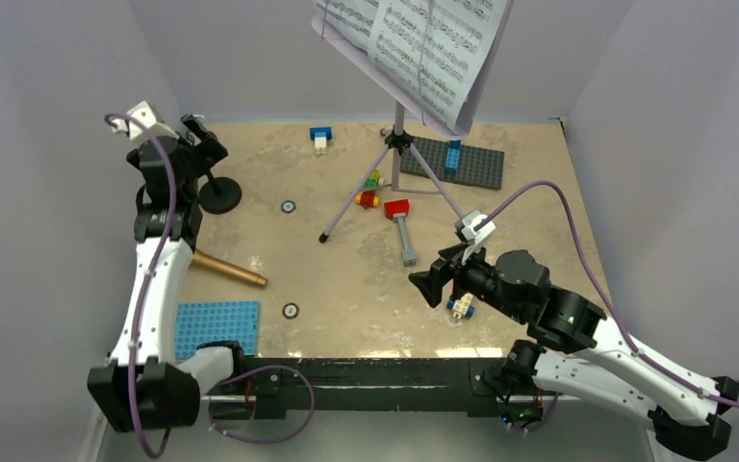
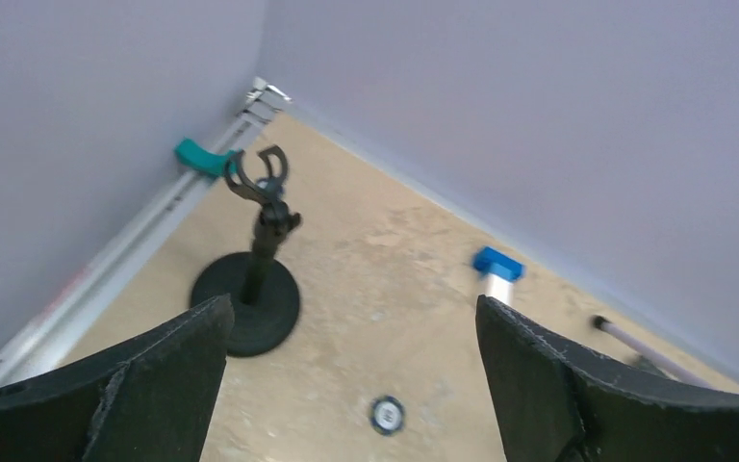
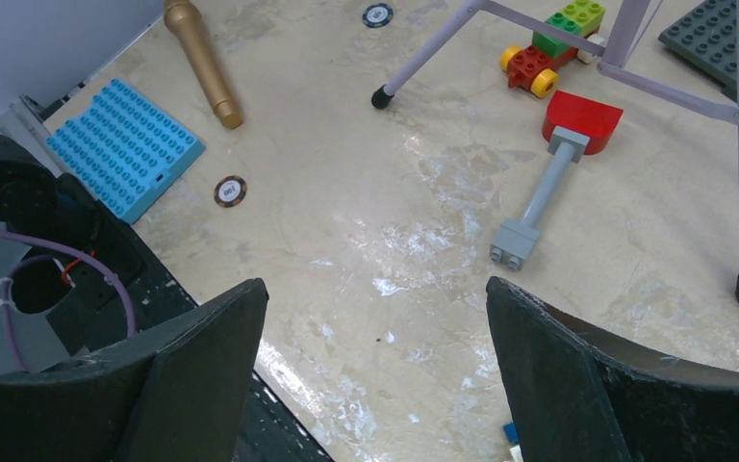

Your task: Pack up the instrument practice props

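the left pincer is released, its dark, rough-edged fingers spread wide with nothing between them, over the far left corner of the surface. just ahead of it the small black mic stand stands upright on a flat round base, its forked clip on top, close to the left wall. the right pincer is likewise released and empty, above the near right part. the surface is beige, mottled like stone and faintly glossy, boxed in by plain pale lavender walls. the gold microphone lies flat near the left edge, its long axis slanting toward the near middle. the lavender music stand rises upright by the middle of the far edge on three thin splayed legs, its tilted desk carrying white sheet-music pages.
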